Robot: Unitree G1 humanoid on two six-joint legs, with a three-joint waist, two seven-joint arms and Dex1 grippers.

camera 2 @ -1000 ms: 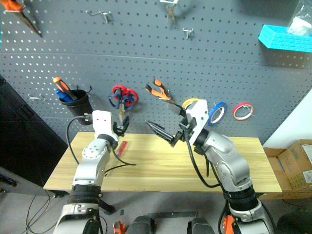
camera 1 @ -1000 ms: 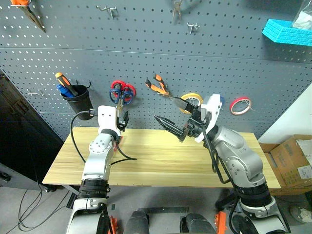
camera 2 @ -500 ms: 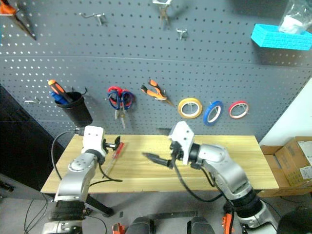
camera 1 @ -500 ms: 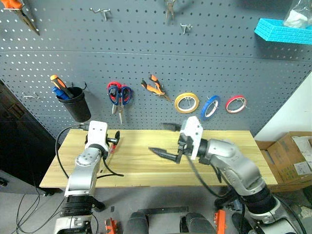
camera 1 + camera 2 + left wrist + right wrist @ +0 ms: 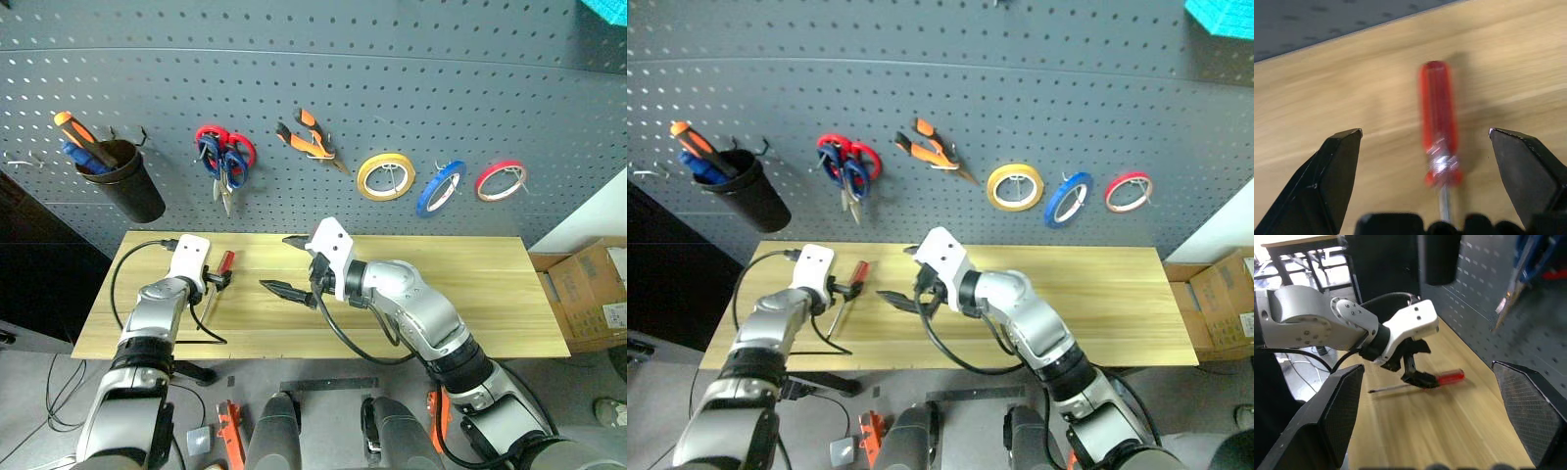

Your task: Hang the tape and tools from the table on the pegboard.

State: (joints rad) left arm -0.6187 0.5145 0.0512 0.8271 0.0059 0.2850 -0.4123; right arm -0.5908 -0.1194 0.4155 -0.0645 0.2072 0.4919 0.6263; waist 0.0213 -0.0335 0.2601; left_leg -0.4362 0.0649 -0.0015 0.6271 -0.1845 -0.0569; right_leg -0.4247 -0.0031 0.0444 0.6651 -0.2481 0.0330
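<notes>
Already the pegboard (image 5: 313,88), filling the upper half of the frame, carries most of the set: the blue-handled scissors (image 5: 227,168) hang left of centre beside red-handled ones, the orange-and-black pliers (image 5: 309,137) hang just right of them, and the blue tape (image 5: 441,188) sits between a yellow roll (image 5: 386,177) and a red-pink roll (image 5: 500,180) at the right. A black cup (image 5: 122,191) of screwdrivers hangs at the far left. Below, the tabletop (image 5: 470,294) spans the middle of the frame.

Judging by this, the small red-handled tool (image 5: 219,270) on the left part of the tabletop is the last piece to hang. The right tool (image 5: 286,266) is spread wide and empty near the middle of the frame. The left tool (image 5: 217,278) is also spread wide and empty, poised over the red handle (image 5: 1439,125), which lies between its two fingers (image 5: 1334,171) in the left wrist view.

To do this well, it should settle lower with the handle centred, close across the thick red grip rather than the thin steel shaft, and lift straight so the shaft does not drag on the wood.
</notes>
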